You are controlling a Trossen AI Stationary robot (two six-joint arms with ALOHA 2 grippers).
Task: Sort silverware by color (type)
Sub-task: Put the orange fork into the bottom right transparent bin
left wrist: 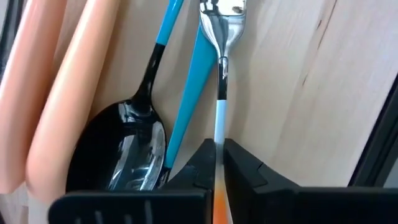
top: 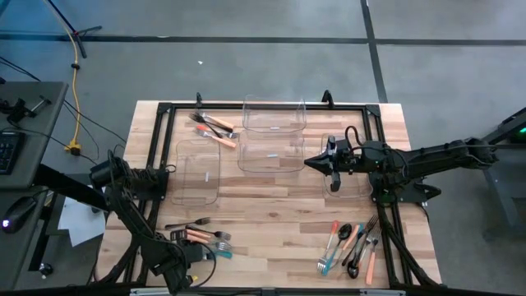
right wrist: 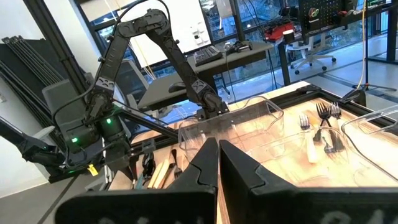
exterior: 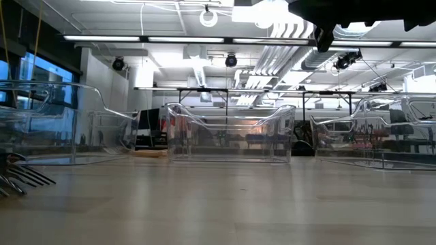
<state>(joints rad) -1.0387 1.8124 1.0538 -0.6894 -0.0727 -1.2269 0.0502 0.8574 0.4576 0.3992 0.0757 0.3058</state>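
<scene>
The silverware lies in three heaps: orange-handled and black pieces at the far left [top: 212,127], a mixed heap at the near left [top: 201,234] and another at the near right [top: 349,247]. My left gripper [top: 189,249] points down into the near-left heap and is shut on a thin piece with a silver head [left wrist: 222,12] and a light blue, white and orange handle. Beside that piece lie a black spoon [left wrist: 130,146], a teal handle [left wrist: 191,93] and orange handles [left wrist: 62,93]. My right gripper [top: 316,163] hangs shut and level above the bins, holding nothing. My left gripper [left wrist: 219,154] pinches the thin handle [left wrist: 219,127] of the silver-headed piece between its two fingers, a little below the dark neck. The fingers come from above, pointing down. The piece lies on the table top, its silver head pointing away from the fingers.
Several clear plastic bins stand across the middle and back of the table [top: 274,113] [top: 271,152] [top: 197,171] [top: 349,173]. A black frame [top: 164,111] edges the table. Bare wood lies between the two near heaps [top: 271,234]. Fork tines [exterior: 27,177] show low at the left.
</scene>
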